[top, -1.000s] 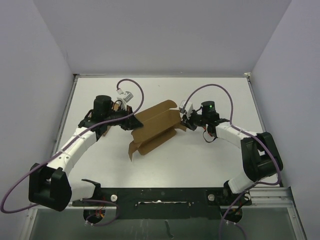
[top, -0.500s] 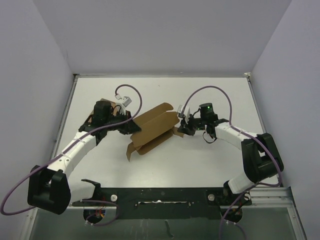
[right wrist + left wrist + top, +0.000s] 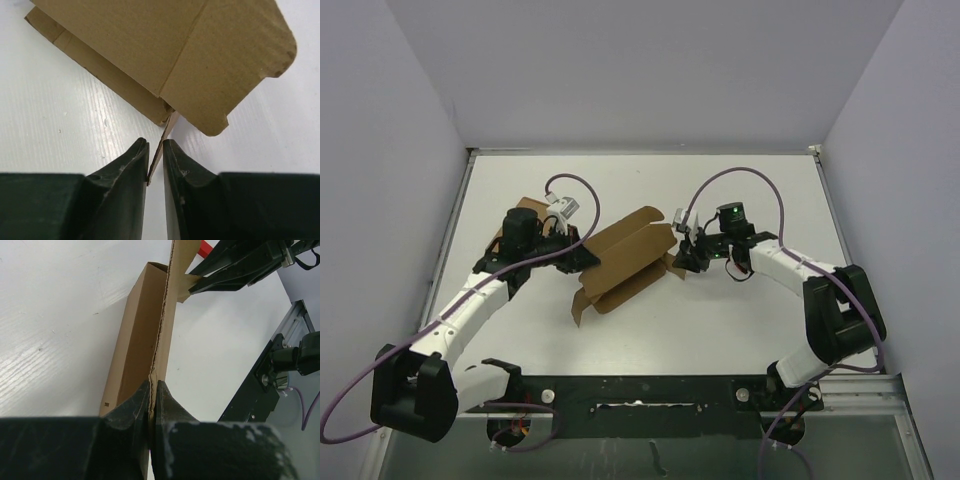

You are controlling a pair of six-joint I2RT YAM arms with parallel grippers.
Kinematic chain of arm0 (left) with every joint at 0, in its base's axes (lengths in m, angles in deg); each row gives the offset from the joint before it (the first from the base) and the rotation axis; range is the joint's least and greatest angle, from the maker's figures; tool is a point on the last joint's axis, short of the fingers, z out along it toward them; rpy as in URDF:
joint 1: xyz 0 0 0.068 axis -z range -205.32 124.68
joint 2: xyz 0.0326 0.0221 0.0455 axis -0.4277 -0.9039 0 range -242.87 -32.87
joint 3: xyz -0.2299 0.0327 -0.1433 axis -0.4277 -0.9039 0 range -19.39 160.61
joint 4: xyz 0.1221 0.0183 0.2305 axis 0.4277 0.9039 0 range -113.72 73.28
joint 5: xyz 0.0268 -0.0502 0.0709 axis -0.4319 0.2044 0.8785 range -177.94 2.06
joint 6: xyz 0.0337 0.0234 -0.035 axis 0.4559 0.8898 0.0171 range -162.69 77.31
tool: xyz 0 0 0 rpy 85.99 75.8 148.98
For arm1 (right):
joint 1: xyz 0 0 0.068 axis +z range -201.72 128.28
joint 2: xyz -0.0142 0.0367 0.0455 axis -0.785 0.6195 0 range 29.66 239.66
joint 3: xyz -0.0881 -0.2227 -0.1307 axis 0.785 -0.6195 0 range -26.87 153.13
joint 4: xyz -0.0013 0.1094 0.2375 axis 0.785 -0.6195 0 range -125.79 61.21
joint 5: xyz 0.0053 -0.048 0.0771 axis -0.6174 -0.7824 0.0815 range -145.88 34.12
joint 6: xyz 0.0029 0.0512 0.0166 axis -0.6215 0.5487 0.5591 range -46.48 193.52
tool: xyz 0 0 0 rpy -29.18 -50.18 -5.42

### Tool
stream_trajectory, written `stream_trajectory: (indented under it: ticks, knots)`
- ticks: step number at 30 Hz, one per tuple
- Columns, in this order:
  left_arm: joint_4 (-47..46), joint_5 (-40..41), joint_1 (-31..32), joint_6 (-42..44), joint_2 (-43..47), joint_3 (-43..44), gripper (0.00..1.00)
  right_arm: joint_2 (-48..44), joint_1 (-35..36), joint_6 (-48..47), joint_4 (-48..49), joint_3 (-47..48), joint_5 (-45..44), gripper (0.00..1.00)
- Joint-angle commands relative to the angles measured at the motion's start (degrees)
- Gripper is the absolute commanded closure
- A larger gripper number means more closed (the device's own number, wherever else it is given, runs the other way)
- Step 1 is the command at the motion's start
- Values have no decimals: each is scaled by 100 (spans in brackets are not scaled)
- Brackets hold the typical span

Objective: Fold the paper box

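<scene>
Box (image 3: 625, 262) pinched at one end — left end effector (image 3: 153, 392), right end effector (image 3: 156, 162) letting go of the flap at the other.

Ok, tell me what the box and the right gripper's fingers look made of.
Paper box: brown corrugated cardboard, matte; faint fluting lines, fibrous cut edges. Fingers of the right gripper: probably black moulded plastic, dull with pale scuffs; coated metal possible.

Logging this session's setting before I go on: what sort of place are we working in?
Most likely a lab robot test cell: a white table boxed in by plain walls on three sides, a dark mounting rail at the near edge, and a paper box as the workpiece.
</scene>
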Motion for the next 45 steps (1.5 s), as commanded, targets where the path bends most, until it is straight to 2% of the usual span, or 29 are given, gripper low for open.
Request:
stream_trajectory:
  ticks: [1, 10, 14, 16, 19, 21, 22, 24, 25, 27, 28, 30, 33, 36, 41, 45]
  knots:
    - [-118, -84, -35, 38, 139, -27, 100, 139, 21, -186, -294, 390, 557, 77]
    - [103, -221, -32, 339, 245, -18, 100, 262, -285, -842, -1326, 986, 1182, 49]
    - [143, -261, -29, 437, 252, -3, 100, 173, -506, -1904, -2400, 1405, 1464, 34]
    - [143, -257, -32, 449, 262, -12, 100, 51, -739, -2391, -2892, 1614, 1613, 30]
    - [124, -291, -32, 463, 263, -17, 100, -72, -1062, -3045, -3564, 1912, 1867, 29]
    - [125, -309, -29, 467, 249, -12, 100, -91, -1288, -3058, -3612, 2015, 2006, 29]
    - [121, -321, -32, 467, 253, -8, 100, -61, -1377, -2911, -3476, 2049, 2042, 29]
    - [116, -340, -34, 476, 258, -9, 100, 59, -1446, -2050, -2749, 2049, 1773, 35]
    - [112, -350, -30, 474, 266, -18, 100, 155, -1435, -1559, -2298, 2026, 1481, 40]
    - [87, -377, -34, 476, 295, -35, 100, 429, -1364, -956, -1699, 2039, 909, 58]
    - [72, -386, -37, 476, 312, -46, 100, 617, -1294, -894, -1598, 2105, 778, 64]
    - [50, -388, -30, 480, 349, -56, 100, 980, -1133, -905, -1533, 2255, 700, 71]
    - [32, -384, -46, 506, 429, -78, 100, 1470, -908, -1298, -1662, 2491, 778, 80]
    - [9, -370, -52, 520, 496, -103, 100, 1811, -772, -1885, -1940, 2654, 895, 82]
    - [-17, -397, -86, 520, 487, -128, 100, 1654, -727, -3576, -2465, 2221, 1698, 83]
    - [-32, -449, -107, 520, 431, -124, 100, 1472, -484, -3962, -2367, 1923, 1688, 80]
